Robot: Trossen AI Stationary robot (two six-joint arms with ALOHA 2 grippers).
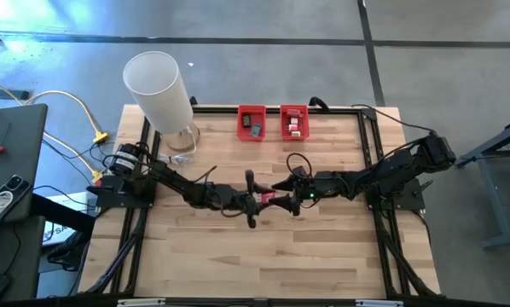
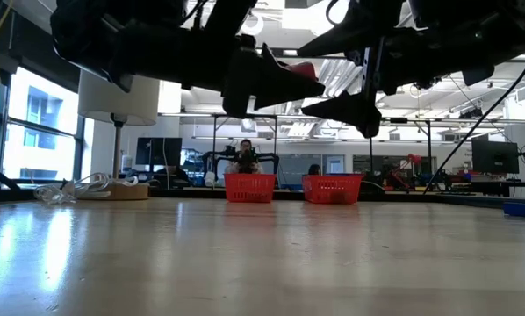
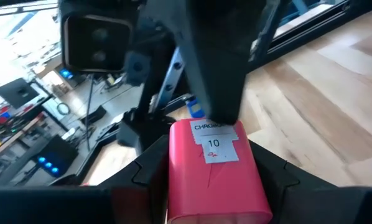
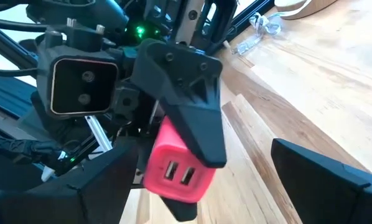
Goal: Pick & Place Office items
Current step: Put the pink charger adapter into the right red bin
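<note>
At the table's far left corner in the high view stands a tall white cylinder (image 1: 159, 91), with a crumple of clear plastic (image 1: 179, 157) at its foot. From that side the left arm reaches toward the middle of the wooden table (image 1: 238, 256), and the left gripper (image 1: 257, 200) is clamped on a pink-red block (image 1: 269, 199); the left wrist view shows the block (image 3: 214, 171) squeezed between the two dark fingers (image 3: 150, 171), bearing a white label printed with a 10. The right wrist view shows two small slots like USB ports on the end of the same block (image 4: 176, 170), so it looks like a small charger. In the low view it is lifted clear of the tabletop, a patch of red (image 2: 299, 70) showing between the dark arm parts. Just right of it the right gripper (image 1: 282, 189) meets the block with its fingers (image 4: 320, 171) spread wide, one on either side of the charger, not pressing it. Beyond them, at the far edge, sit two red bins (image 1: 252, 123), the left with a dark piece inside, the right one (image 1: 294, 121) with white and red pieces
</note>
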